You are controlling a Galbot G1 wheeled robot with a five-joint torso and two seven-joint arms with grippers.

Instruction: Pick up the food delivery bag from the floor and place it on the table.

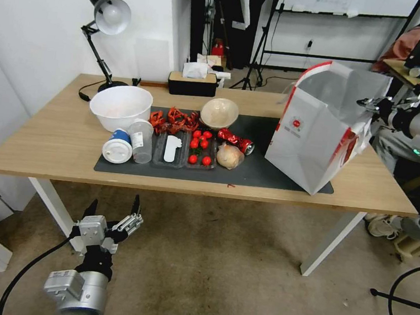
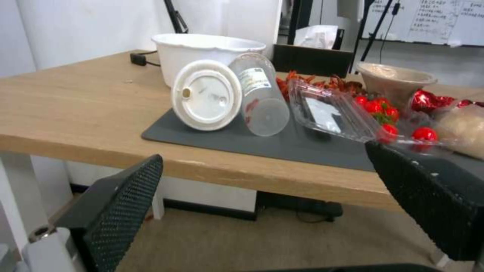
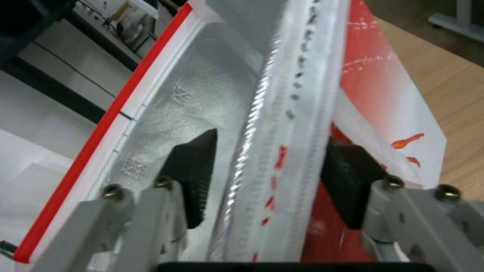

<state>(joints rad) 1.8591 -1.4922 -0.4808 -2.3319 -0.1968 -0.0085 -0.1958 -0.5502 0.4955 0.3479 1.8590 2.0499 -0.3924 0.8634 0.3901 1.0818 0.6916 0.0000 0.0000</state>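
The food delivery bag [image 1: 316, 138], white with red trim and a foil lining, stands upright on the dark mat [image 1: 263, 175] at the right end of the table [image 1: 48, 137]. My right gripper [image 1: 369, 104] is at the bag's upper right rim. In the right wrist view its open jaws straddle the rim of the bag [image 3: 282, 113]: one pad [image 3: 194, 177] is inside against the foil side, the other outside, with gaps to the rim. My left gripper [image 1: 113, 210] is held open and empty at about table height, in front of the table's edge.
On the mat's left and middle lie a white bowl [image 1: 121, 107], two tipped cups [image 2: 252, 98], clear trays with tomatoes [image 1: 200, 146], red crayfish, a beige bowl [image 1: 219, 113], a crushed red can and a bagged beige lump. A desk lamp [image 1: 107, 19] and a tissue box stand behind.
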